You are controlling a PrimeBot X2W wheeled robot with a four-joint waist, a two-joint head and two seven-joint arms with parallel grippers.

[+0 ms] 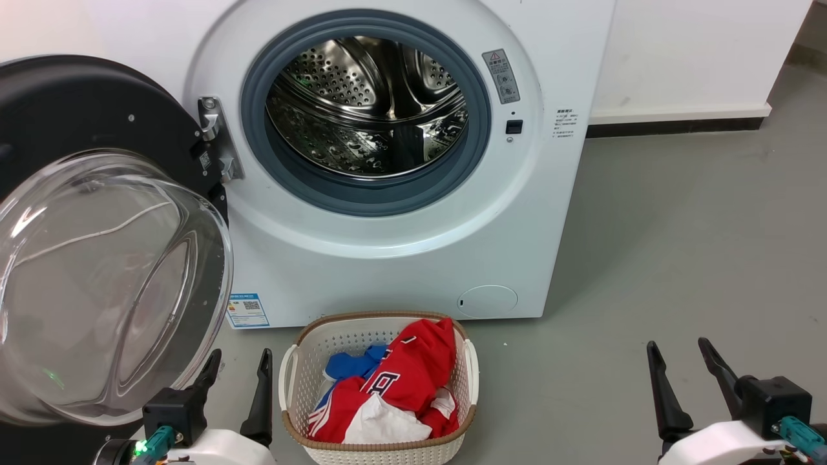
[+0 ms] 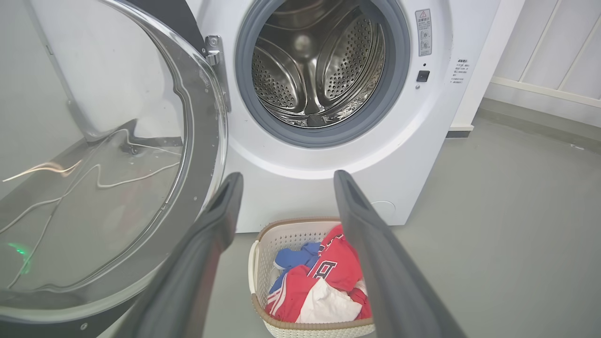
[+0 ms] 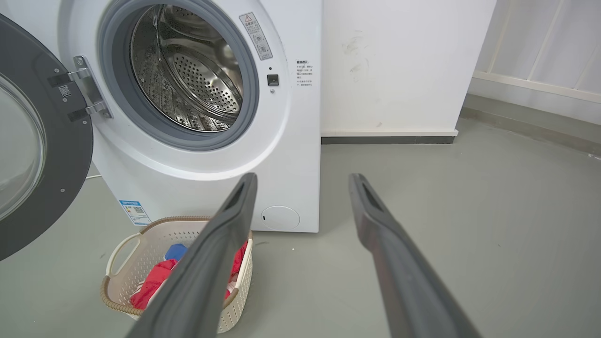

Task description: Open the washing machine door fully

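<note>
The white washing machine stands at 12 o'clock in the head view, its perforated steel drum bare inside a grey gasket. The washing machine door, a glossy black ring around a bulging clear glass bowl, hangs wide open at 9 o'clock of the opening on a metal hinge. The left gripper at 7 o'clock and the right gripper at 5 o'clock each have their fingers spread, holding nothing. A warning label with a red triangle sits at 2 o'clock of the opening and a blue sticker with a QR code at 7 o'clock, their writing too small to read.
</note>
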